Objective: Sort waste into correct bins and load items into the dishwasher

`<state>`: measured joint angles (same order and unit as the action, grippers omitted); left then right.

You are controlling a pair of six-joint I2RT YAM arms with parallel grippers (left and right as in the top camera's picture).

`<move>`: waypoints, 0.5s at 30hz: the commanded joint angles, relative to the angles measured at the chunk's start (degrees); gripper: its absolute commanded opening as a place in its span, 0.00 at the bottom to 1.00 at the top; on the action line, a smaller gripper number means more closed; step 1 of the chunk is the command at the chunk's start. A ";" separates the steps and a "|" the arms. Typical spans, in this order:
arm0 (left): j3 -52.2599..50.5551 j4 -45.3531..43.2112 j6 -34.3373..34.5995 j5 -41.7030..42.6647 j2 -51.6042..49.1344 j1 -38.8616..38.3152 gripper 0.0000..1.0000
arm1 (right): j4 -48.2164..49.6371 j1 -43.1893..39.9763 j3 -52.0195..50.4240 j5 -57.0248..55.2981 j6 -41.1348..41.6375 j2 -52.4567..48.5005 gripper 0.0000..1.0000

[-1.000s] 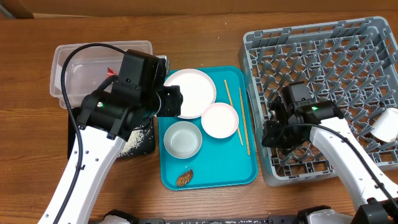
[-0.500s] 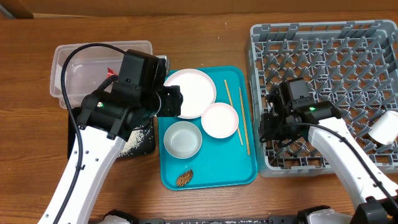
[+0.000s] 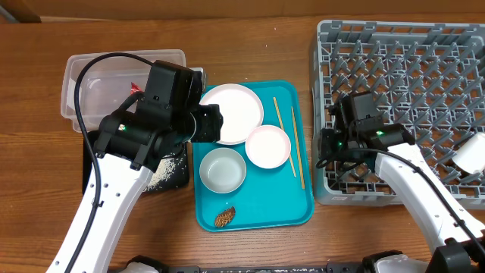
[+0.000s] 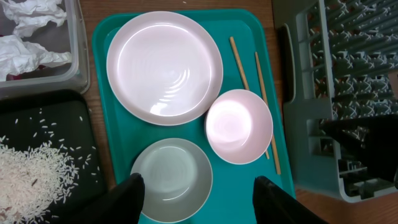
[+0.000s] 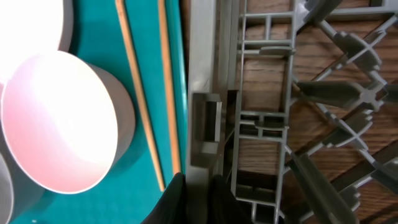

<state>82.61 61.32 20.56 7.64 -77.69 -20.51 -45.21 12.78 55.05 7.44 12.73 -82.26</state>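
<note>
Right gripper (image 5: 199, 199) pinches dish rack's (image 5: 205, 118) left rim, just beside teal tray (image 5: 93, 31).

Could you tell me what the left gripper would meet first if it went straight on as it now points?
Probably the greyish bowl on the teal tray: the open left gripper points down near its right rim. Depth is unclear, so it could instead meet bare tray beside it.

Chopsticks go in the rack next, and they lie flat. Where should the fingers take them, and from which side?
Take the chopsticks near their far ends, straight down from above, closing across both. They lie flat and nearly parallel. There the teal tray is bare beside them, while the small bowl crowds their near halves.
</note>
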 commanded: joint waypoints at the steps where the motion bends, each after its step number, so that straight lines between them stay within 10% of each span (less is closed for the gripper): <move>1: 0.46 -0.04 -0.83 -0.61 0.17 0.09 0.58 | 1.66 -0.90 0.55 -7.98 -2.32 -0.17 0.06; 7: 0.46 -0.07 -0.83 -0.59 0.17 0.09 0.59 | 0.02 -0.94 0.55 -7.82 -2.51 -0.15 0.06; 10: 0.46 -0.04 -0.83 -0.61 0.17 0.09 0.61 | -0.28 -0.87 0.94 -7.39 -2.51 -0.15 0.38; 15: 0.46 0.00 -0.83 -0.61 0.17 0.09 0.63 | -4.37 -0.87 6.82 -7.37 -2.51 0.94 0.44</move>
<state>82.61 61.32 20.56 7.64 -77.69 -20.51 -48.58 12.03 56.93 1.28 10.50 -82.24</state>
